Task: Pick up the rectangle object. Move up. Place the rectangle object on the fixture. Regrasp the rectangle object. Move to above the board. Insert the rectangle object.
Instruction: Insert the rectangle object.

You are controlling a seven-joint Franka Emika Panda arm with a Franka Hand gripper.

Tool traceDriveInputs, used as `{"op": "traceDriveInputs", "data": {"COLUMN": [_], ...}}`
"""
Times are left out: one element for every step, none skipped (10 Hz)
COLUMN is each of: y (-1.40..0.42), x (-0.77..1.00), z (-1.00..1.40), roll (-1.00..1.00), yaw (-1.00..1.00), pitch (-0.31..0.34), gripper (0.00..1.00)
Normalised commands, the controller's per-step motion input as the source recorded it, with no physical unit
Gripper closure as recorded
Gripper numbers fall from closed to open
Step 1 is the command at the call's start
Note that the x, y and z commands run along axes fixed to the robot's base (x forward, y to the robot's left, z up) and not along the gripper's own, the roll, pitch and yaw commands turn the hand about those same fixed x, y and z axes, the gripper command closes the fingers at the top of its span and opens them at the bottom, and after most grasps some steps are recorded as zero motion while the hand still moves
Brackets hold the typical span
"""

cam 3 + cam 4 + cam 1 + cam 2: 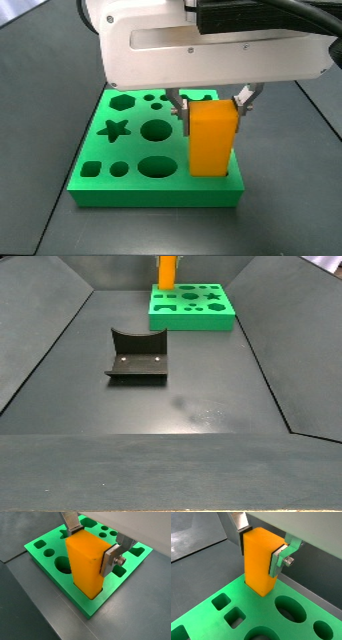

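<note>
The hand [93,547] is pinching the orange block [87,564] near its upper end, one silver finger [111,559] flat on each of two opposite faces. Gripping high leaves the whole lower length free, which is what a downward push into a hole needs. The block hangs upright, long axis vertical, so its rectangular end faces down toward the green board [47,559].

In both wrist views the block's bottom end sits at the board's top surface near one edge, over the row of holes there. It hides whatever opening is under it, so I cannot tell whether the end has entered a hole or only rests on the surface. In a side view the block [214,138] stands on the near right part of the board [134,190], with most of its length above the slab. My judgement is that this is the insertion step, early or mid-way.

The board lies flat on the dark floor, holes up, so a straight vertical move suffices. The black fixture [139,356] stands well apart from the board [194,311], nearer the camera, with nothing on it; it looks finished with.
</note>
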Motion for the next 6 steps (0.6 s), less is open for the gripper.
{"op": "traceDriveInputs", "data": {"y": [0.00, 0.00, -0.01, 0.00, 0.00, 0.00], "x": [-0.03, -0.05, 0.00, 0.00, 0.00, 0.00], "z": [-0.57, -0.54, -0.21, 0.00, 0.00, 0.00], "roll": [0.00, 0.00, -0.02, -0.02, -0.03, 0.00], "yaw": [0.00, 0.00, 0.00, 0.00, 0.00, 0.00], "pitch": [-0.341, -0.359, -0.186, -0.054, -0.003, -0.036], "gripper": [1.00, 1.00, 1.00, 1.00, 1.00, 1.00]}}
